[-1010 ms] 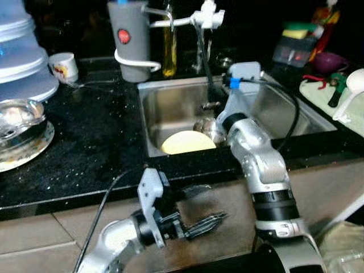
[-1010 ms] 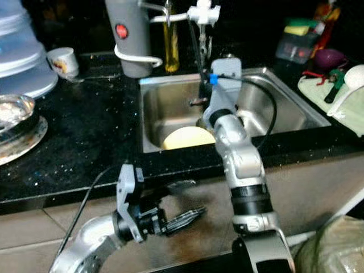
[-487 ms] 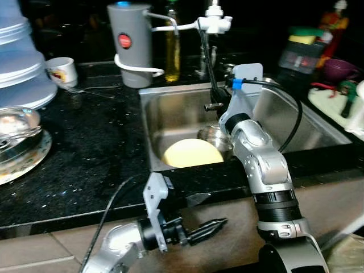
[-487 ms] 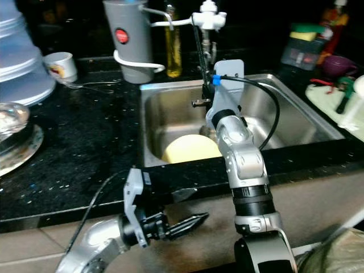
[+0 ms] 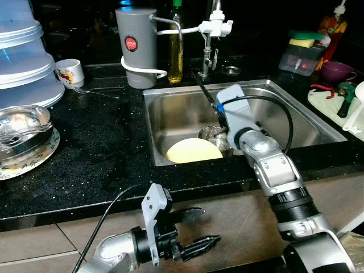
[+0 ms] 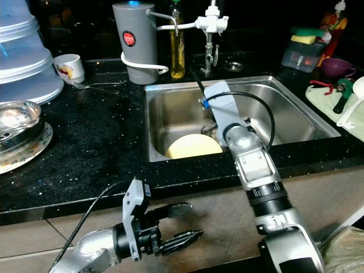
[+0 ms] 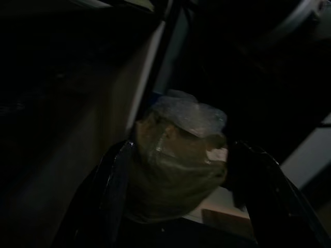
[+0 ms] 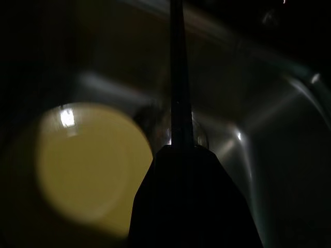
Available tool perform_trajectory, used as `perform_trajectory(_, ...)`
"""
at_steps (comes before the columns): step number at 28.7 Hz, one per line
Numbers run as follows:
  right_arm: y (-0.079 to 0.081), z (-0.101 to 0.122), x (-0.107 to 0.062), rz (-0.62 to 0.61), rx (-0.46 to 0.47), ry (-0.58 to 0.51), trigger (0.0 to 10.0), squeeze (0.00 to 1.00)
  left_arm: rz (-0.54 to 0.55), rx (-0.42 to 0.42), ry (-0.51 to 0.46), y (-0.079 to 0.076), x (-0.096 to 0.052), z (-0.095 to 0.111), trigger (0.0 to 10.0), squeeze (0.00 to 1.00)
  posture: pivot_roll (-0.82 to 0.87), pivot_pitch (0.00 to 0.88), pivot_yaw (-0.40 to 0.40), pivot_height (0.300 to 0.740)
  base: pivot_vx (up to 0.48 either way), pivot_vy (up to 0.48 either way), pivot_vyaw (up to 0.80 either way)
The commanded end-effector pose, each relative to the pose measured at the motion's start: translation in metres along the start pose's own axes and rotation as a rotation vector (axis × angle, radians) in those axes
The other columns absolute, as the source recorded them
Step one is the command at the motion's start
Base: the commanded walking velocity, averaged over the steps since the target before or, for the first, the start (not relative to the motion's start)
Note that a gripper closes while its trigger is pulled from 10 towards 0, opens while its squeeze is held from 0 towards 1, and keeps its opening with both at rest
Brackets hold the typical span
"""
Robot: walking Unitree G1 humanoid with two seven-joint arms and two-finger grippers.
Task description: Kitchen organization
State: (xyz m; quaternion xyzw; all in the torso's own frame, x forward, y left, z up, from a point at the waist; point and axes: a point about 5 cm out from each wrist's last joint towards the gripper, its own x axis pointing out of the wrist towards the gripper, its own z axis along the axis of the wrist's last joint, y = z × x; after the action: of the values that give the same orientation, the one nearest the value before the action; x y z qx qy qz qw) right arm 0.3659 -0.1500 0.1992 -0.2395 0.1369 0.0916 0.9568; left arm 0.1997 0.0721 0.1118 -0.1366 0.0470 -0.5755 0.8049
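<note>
A: R gripper state?

B: Fingers closed on a long, thin dark utensil. Reaches over the sink, the utensil's far end up near the back rim, by the tap base. No other contact that I can make out.

A: Plate vs R gripper?

B: Yellow plate lies in the sink at the front wall, below and on the robot's side of the fingertips, well apart from them. Steel bowl just beside the plate, next to the R wrist. R wrist cam: plate to one side of the closed fingers, not touching.

A: L gripper?

B: L gripper low, in front of the cabinet under the counter. Fingers parted wide, empty. L wrist cam dark; a plastic bag shows between the fingers, farther off.

A: Labels?

B: Grey dispenser behind the sink has a red round logo, text too small to read. Mug on the L has a print, unreadable. Oil bottle beside the dispenser.
</note>
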Motion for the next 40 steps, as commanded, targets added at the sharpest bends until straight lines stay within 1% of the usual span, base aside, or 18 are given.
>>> perform_trajectory(1, 0.005, -0.006, 0.002, 0.03, -0.028, 0.064, 10.0, 0.0, -0.027, -0.011, 0.011, -0.004, -0.002, 0.0, 10.0, 0.0, -0.03, 0.0, -0.033, 0.74, 0.0, 0.0, 0.0)
perform_trajectory(9, 0.017, -0.013, 0.009, 0.07, -0.03, 0.169, 10.0, 0.0, -0.021, -0.008, 0.035, -0.003, -0.006, -0.002, 10.0, 0.0, -0.02, 0.0, -0.042, 0.74, 0.0, 0.0, 0.0)
perform_trajectory(14, 0.022, -0.011, 0.012, 0.085, 0.037, 0.171, 10.0, 0.0, -0.022, -0.034, 0.044, -0.004, -0.01, -0.007, 10.0, 0.0, -0.02, 0.0, -0.047, 0.74, 0.0, 0.0, 0.0)
perform_trajectory(15, 0.022, -0.012, 0.012, 0.08, 0.052, 0.173, 10.0, 0.74, -0.022, -0.036, 0.043, -0.004, -0.01, -0.007, 10.0, 0.0, -0.02, 0.0, -0.047, 0.74, 0.0, 0.0, 0.0)
perform_trajectory(16, 0.023, -0.012, 0.012, 0.08, 0.065, 0.172, 10.0, 1.0, -0.022, -0.038, 0.043, -0.004, -0.01, -0.008, 10.0, 0.0, -0.02, 0.0, -0.045, 0.74, 0.0, 0.0, 0.0)
perform_trajectory(21, 0.02, -0.006, 0.012, 0.065, 0.114, 0.115, 10.0, 1.0, -0.022, -0.041, 0.043, -0.004, -0.011, -0.009, 10.0, 0.0, -0.02, 0.0, -0.042, 0.74, 0.0, 0.0, 0.0)
perform_trajectory(23, 0.015, 0.008, 0.011, 0.063, 0.196, 0.012, 10.0, 1.0, -0.015, -0.036, 0.042, -0.003, -0.011, -0.008, 10.0, 0.0, -0.03, 0.0, -0.037, 0.74, 0.0, 0.0, 0.0)
perform_trajectory(25, 0.014, 0.013, 0.01, 0.065, 0.229, -0.02, 10.0, 1.0, -0.011, -0.034, 0.042, -0.003, -0.012, -0.008, 10.0, 0.0, -0.03, 0.0, -0.037, 0.74, 0.0, 0.0, 0.0)
perform_trajectory(27, 0.008, 0.031, 0.005, 0.084, 0.337, -0.172, 10.0, 1.0, -0.002, -0.031, 0.04, -0.001, -0.012, -0.009, 10.0, 0.0, -0.03, 0.0, -0.036, 0.74, 0.0, 0.0, 0.0)
perform_trajectory(28, 0.004, 0.042, -0.001, 0.095, 0.404, -0.265, 10.0, 0.54, 0.004, -0.028, 0.038, -0.001, -0.012, -0.008, 10.0, 0.0, -0.03, 0.0, -0.035, 0.74, 0.0, 0.0, 0.0)
perform_trajectory(29, 0.004, 0.042, -0.001, 0.095, 0.404, -0.265, 10.0, 0.54, 0.004, -0.028, 0.038, -0.001, -0.012, -0.008, 10.0, 0.0, -0.03, 0.0, -0.035, 0.74, 0.0, 0.0, 0.0)
perform_trajectory(30, 0.001, 0.049, -0.004, 0.1, 0.448, -0.327, 10.0, 0.54, 0.009, -0.026, 0.035, 0.0, -0.012, -0.008, 10.0, 0.0, -0.03, 0.0, -0.034, 0.74, 0.0, 0.0, 0.0)
perform_trajectory(31, -0.004, 0.057, -0.012, 0.086, 0.525, -0.45, 10.0, 0.0, 0.023, -0.017, 0.037, 0.002, -0.012, -0.006, 10.0, 0.0, -0.03, 0.0, -0.032, 0.74, 0.0, 0.0, 0.0)
perform_trajectory(32, -0.004, 0.057, -0.012, 0.086, 0.525, -0.45, 10.0, 0.0, 0.023, -0.017, 0.037, 0.002, -0.012, -0.006, 10.0, 0.0, -0.03, 0.0, -0.032, 0.74, 0.0, 0.0, 0.0)
perform_trajectory(34, 0.001, 0.061, -0.023, 0.244, 0.673, -0.585, 10.0, 0.0, 0.043, -0.003, 0.037, 0.004, -0.011, -0.005, 10.0, 0.0, -0.03, 0.0, -0.031, 0.74, 0.0, 0.0, 0.0)
perform_trajectory(35, 0.001, 0.061, -0.023, 0.244, 0.673, -0.585, 10.0, 0.0, 0.043, -0.003, 0.037, 0.004, -0.011, -0.005, 10.0, 0.0, -0.03, 0.0, -0.031, 0.74, 0.0, 0.0, 0.0)
perform_trajectory(37, 0.004, 0.063, -0.03, 0.314, 0.746, -0.654, 10.0, 0.0, 0.053, 0.001, 0.04, 0.005, -0.011, -0.005, 10.0, 0.0, -0.02, 0.0, -0.031, 0.74, 0.0, 0.0, 0.0)
perform_trajectory(40, 0.012, 0.067, -0.038, 0.394, 0.766, -0.714, 10.0, 0.0, 0.061, 0.006, 0.045, 0.006, -0.011, -0.005, 10.0, 0.0, -0.02, 0.0, -0.028, 0.74, 0.0, 0.0, 0.2)
